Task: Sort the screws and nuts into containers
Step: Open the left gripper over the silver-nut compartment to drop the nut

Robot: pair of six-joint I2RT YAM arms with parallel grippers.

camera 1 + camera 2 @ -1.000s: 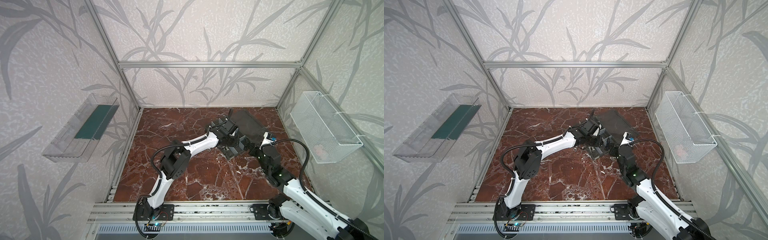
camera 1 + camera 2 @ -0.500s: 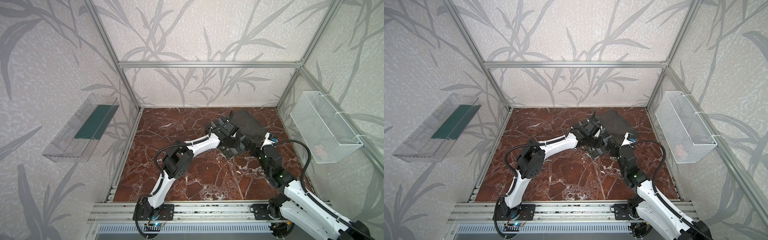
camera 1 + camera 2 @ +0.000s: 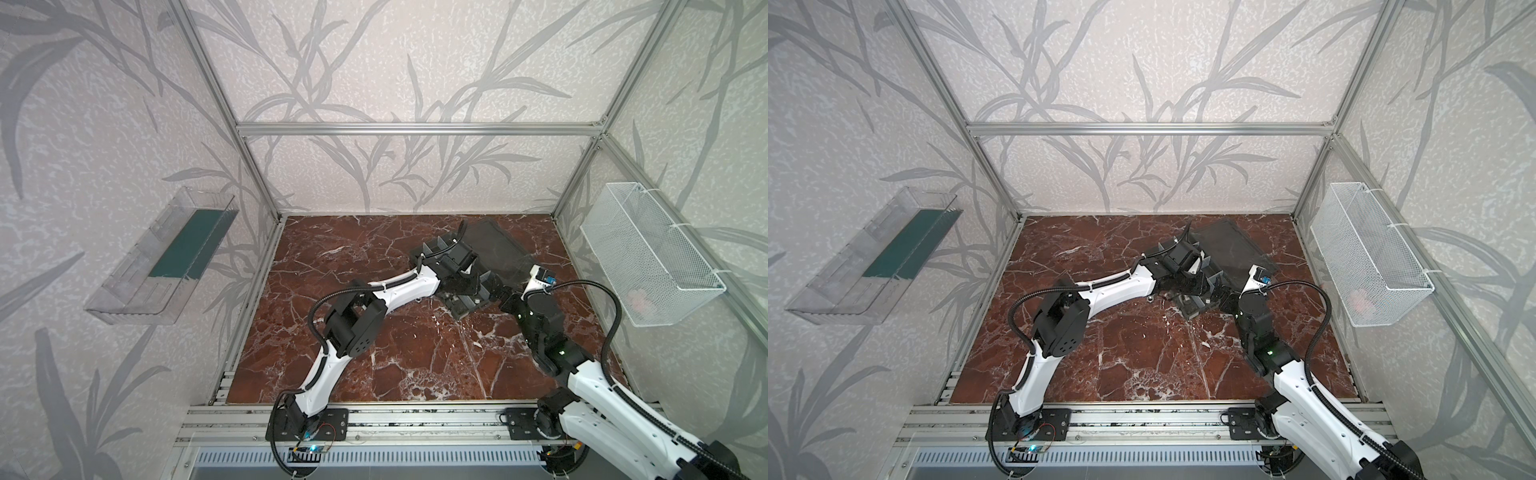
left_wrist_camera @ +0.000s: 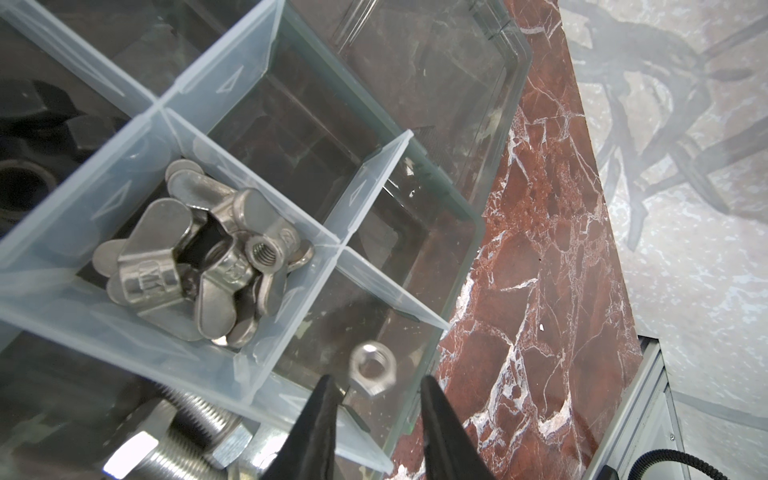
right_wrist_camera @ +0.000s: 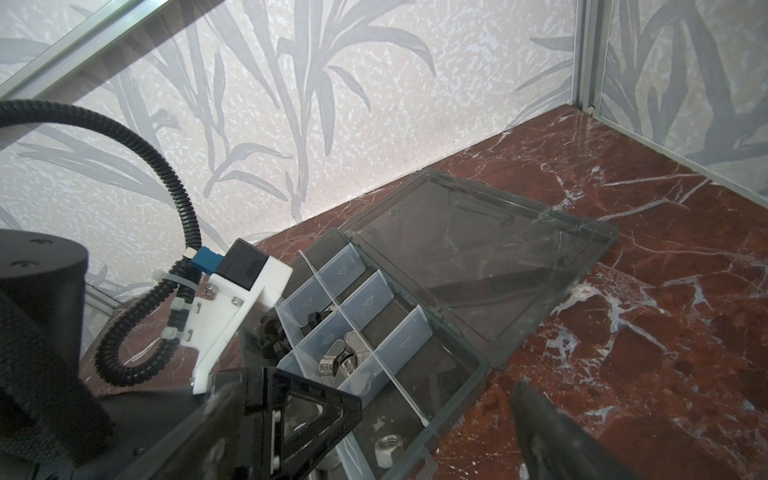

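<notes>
The left arm (image 3: 405, 286) and right arm (image 3: 598, 388) share glossy white shells joined by blocky black joint housings (image 3: 353, 328) dotted with small holes. A ribbed black cable (image 5: 137, 137) loops behind each set of jaws, zip-tied to a white camera bracket (image 5: 237, 303) with silver screws and a blue plug (image 5: 205, 260). The left gripper (image 4: 376, 378) has matte black fingers (image 4: 318, 432) tapering to points.
</notes>
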